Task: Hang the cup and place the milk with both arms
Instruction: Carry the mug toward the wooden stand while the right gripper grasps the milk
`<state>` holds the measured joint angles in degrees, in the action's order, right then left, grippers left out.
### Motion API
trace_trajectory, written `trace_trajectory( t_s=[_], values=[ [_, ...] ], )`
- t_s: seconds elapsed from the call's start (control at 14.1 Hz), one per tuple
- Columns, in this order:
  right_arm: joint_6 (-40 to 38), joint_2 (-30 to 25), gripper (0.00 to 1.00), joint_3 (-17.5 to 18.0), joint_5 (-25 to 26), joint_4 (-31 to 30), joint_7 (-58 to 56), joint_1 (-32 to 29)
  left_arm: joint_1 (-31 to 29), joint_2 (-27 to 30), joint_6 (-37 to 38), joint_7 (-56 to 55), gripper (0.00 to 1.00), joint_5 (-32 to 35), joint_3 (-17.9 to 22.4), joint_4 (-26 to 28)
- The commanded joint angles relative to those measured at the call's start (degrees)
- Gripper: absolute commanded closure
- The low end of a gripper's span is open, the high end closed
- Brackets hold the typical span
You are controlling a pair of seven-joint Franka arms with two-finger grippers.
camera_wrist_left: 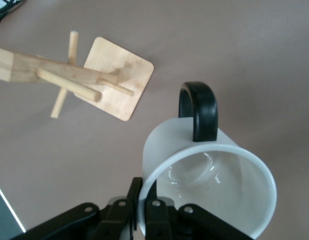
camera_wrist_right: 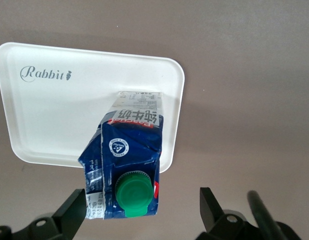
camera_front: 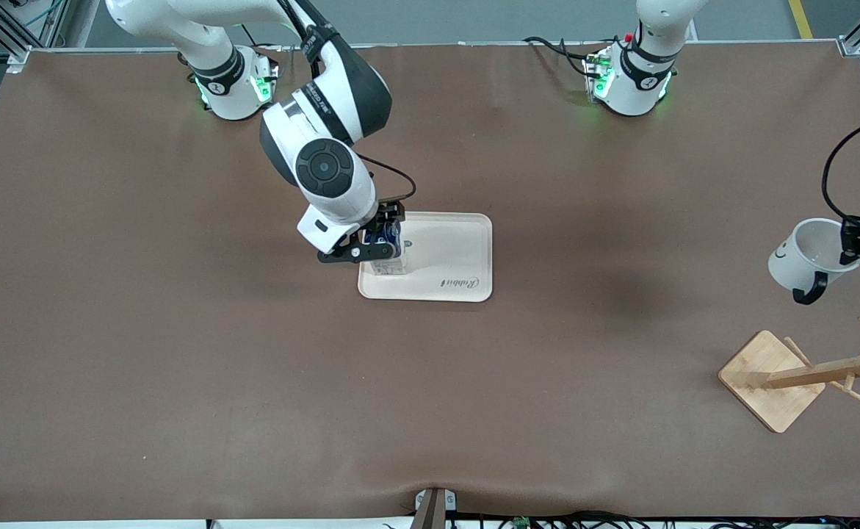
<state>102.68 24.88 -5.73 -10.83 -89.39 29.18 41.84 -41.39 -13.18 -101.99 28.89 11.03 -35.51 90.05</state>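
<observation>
The white cup [camera_front: 804, 257] with its black handle hangs tilted in the air, held by its rim in my left gripper [camera_front: 852, 242], over the table at the left arm's end, beside the wooden rack [camera_front: 804, 375]. In the left wrist view the left gripper [camera_wrist_left: 144, 200] is shut on the cup's [camera_wrist_left: 209, 170] rim, with the rack [camera_wrist_left: 79, 75] above and to the left. The blue and white milk carton [camera_front: 389, 263] stands on the white tray [camera_front: 452, 250], at its edge toward the right arm's end. My right gripper [camera_front: 380, 236] is open around the carton [camera_wrist_right: 127, 160], its left finger right at the carton's side and only the right one apart in the right wrist view [camera_wrist_right: 142, 200].
The tray [camera_wrist_right: 54, 115] bears the word "Rabbit" and holds only the carton. The rack has a square wooden base and several pegs on a post. Brown table cover runs between tray and rack.
</observation>
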Motion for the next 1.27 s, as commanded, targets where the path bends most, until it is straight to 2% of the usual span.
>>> trace_trajectory(
  t_s=[0.0,0.21,0.5,0.64,0.71,0.78,0.85,0.92,1.2],
  values=[
    [0.24,-0.44,0.0,-0.16,-1.37,0.09,1.49,0.34,0.17,-4.03,-0.58,3.96,1.0,1.09,0.87,-4.61],
    [1.99,0.35,0.0,-0.16,-1.82,-0.17,1.49,1.22,0.17,-5.8,-0.93,5.82,1.0,1.18,1.49,-6.73],
    [3.4,1.93,0.0,-0.33,-0.25,-0.96,1.31,3.06,0.08,-7.55,-1.81,7.93,1.0,4.96,1.93,-8.22],
    [7.86,2.02,0.0,-0.25,1.07,-3.58,1.4,3.16,0.08,-8.17,-1.81,8.81,1.0,5.05,1.93,-9.27],
    [10.33,1.84,0.08,-0.25,1.08,-4.82,1.4,3.24,0.08,-8.35,-1.9,8.9,1.0,5.05,2.02,-9.8],
    [10.7,1.84,0.72,-0.16,1.08,-5.09,1.4,3.42,0.17,-8.61,-1.81,8.9,1.0,5.05,2.63,-9.89],
    [10.35,1.76,0.96,-0.16,0.99,-5.18,1.4,3.42,0.17,-8.7,-1.81,8.99,1.0,4.96,3.07,-9.98],
    [9.22,1.67,1.0,-0.16,0.99,-5.09,1.05,3.42,0.08,-8.96,-1.81,9.6,1.0,4.96,3.16,-10.07],
    [7.89,1.23,1.0,-0.33,0.82,-2.65,1.22,3.24,-0.09,-11.16,-1.9,14.34,1.0,4.87,4.66,-12.96]
  ],
)
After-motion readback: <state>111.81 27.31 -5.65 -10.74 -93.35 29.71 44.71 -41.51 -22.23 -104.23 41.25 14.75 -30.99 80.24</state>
